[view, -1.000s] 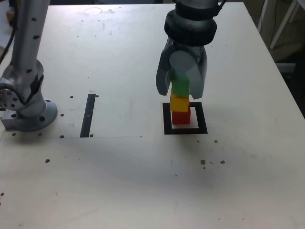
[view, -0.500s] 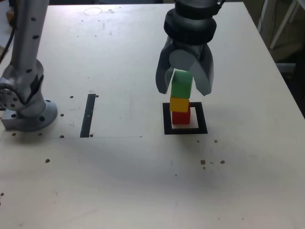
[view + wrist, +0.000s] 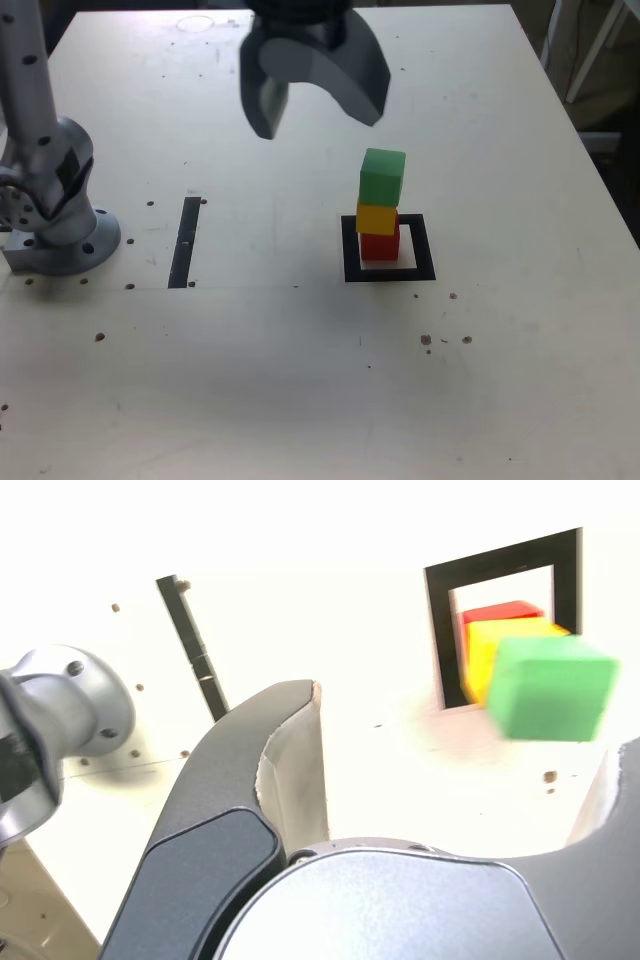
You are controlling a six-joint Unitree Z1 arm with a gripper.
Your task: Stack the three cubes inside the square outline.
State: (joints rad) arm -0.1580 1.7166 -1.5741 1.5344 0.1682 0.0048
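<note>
Your stack stands complete: red cube [image 3: 379, 245] at the bottom, inside the white centre of the black square outline [image 3: 350, 250], yellow cube [image 3: 377, 217] on it, green cube [image 3: 382, 176] on top. All three touch in one column, because the task wants them piled within that frame, and the base sits inside the black border rather than across it. The green cube looks turned a little against the yellow one and overhangs it slightly toward the exterior view's right; you may judge the pile steady enough, but it is not squared. Your pincer [image 3: 313, 92] is spread wide and carries nothing; its two dark fingers [image 3: 355, 75] hang apart in the air, above the table [image 3: 300, 380] and well off to the exterior view's left of the stack, touching no cube. The wrist view confirms this, showing the stack free between and beyond the fingers. The arm's base [image 3: 55, 215] stands at the exterior view's left edge, near a thin black strip [image 3: 185, 242] that plays no part here.
</note>
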